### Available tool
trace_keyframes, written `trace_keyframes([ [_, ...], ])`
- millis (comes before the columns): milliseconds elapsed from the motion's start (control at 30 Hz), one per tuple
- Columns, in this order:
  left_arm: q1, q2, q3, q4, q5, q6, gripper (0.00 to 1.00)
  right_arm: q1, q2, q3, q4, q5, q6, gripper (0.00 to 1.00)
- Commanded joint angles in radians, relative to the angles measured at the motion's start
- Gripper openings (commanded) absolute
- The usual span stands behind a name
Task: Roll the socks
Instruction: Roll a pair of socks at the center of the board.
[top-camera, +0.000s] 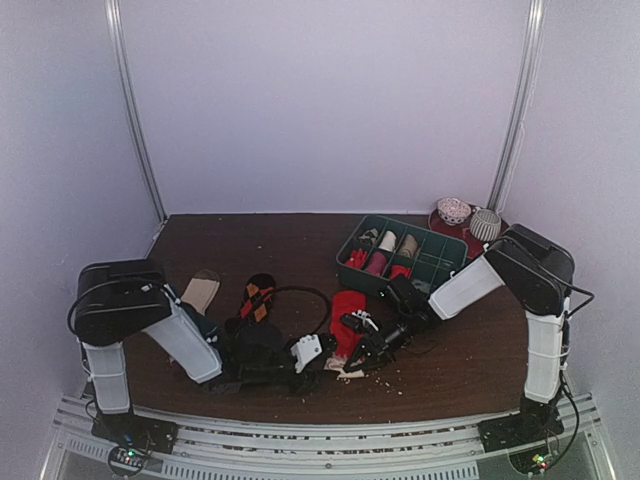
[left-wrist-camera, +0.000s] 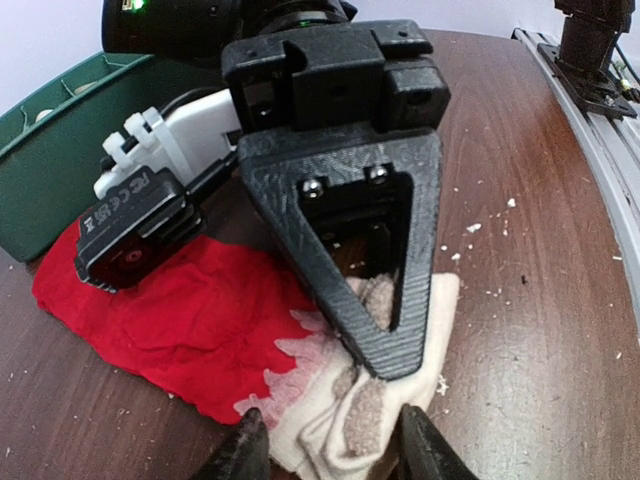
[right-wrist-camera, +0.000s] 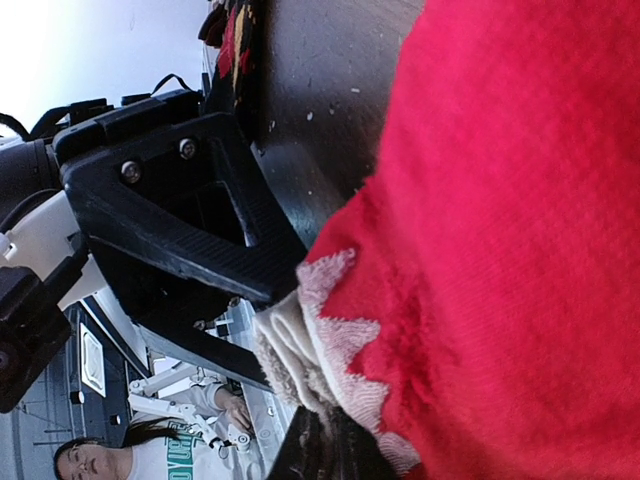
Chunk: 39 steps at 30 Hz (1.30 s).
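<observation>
The red sock (top-camera: 347, 305) lies flat near the table's front middle, its beige cuff (top-camera: 345, 371) toward the front edge. In the left wrist view the red sock (left-wrist-camera: 170, 320) spreads to the left and the folded cuff (left-wrist-camera: 370, 420) lies between the open fingertips of my left gripper (left-wrist-camera: 335, 455). My right gripper (right-wrist-camera: 345, 450) is shut on the cuff (right-wrist-camera: 290, 345); its black triangular finger (left-wrist-camera: 345, 250) presses down on the fabric. The black argyle sock (top-camera: 258, 296) lies flat left of the red one, apart from both grippers.
A tan sock (top-camera: 201, 289) lies at the left. A green divided box (top-camera: 440, 262) holding rolled socks stands at the back right, with a red plate (top-camera: 445, 235) of rolled socks behind it. A black cable (top-camera: 310, 292) loops beside the argyle sock. Crumbs dot the front edge.
</observation>
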<state>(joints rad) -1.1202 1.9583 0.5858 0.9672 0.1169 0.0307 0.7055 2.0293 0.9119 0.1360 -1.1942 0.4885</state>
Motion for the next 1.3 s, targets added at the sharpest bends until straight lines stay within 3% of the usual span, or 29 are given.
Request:
trace_keyframes([
  [0, 0.008, 0.019, 0.037, 0.012, 0.033, -0.017, 0.43, 0.012, 0.042, -0.038, -0.099, 0.064, -0.027, 0.04],
  [100, 0.011, 0.031, 0.054, -0.015, 0.044, -0.018, 0.35, 0.015, 0.046, -0.036, -0.101, 0.068, -0.029, 0.04],
  [233, 0.016, 0.048, 0.090, -0.090, 0.058, -0.040, 0.13, 0.020, 0.045, -0.031, -0.112, 0.069, -0.041, 0.05],
  [367, 0.017, 0.062, 0.111, -0.175, 0.042, -0.096, 0.00, 0.025, 0.035, -0.009, -0.160, 0.083, -0.087, 0.07],
  [533, 0.021, 0.082, 0.128, -0.307, 0.029, -0.197, 0.00, 0.025, -0.010, 0.017, -0.223, 0.124, -0.155, 0.15],
  [600, 0.023, 0.088, 0.146, -0.384, 0.035, -0.244, 0.00, 0.025, -0.066, 0.015, -0.216, 0.161, -0.179, 0.22],
  [633, 0.026, 0.086, 0.147, -0.412, 0.042, -0.268, 0.00, 0.024, -0.101, 0.012, -0.210, 0.187, -0.196, 0.42],
  [667, 0.026, 0.086, 0.144, -0.430, 0.055, -0.291, 0.00, 0.025, -0.148, 0.006, -0.198, 0.217, -0.214, 0.56],
  [700, 0.029, 0.088, 0.142, -0.451, 0.070, -0.310, 0.00, 0.025, -0.199, -0.001, -0.178, 0.249, -0.232, 0.60],
  [867, 0.036, 0.094, 0.135, -0.547, 0.132, -0.376, 0.00, 0.036, -0.458, -0.127, 0.019, 0.431, -0.297, 0.61],
  [1000, 0.055, 0.095, 0.133, -0.629, 0.181, -0.386, 0.00, 0.110, -0.605, -0.232, 0.075, 0.653, -0.443, 0.61],
  [1267, 0.088, 0.091, 0.141, -0.702, 0.228, -0.368, 0.00, 0.319, -0.639, -0.310, 0.066, 0.885, -0.729, 0.60],
])
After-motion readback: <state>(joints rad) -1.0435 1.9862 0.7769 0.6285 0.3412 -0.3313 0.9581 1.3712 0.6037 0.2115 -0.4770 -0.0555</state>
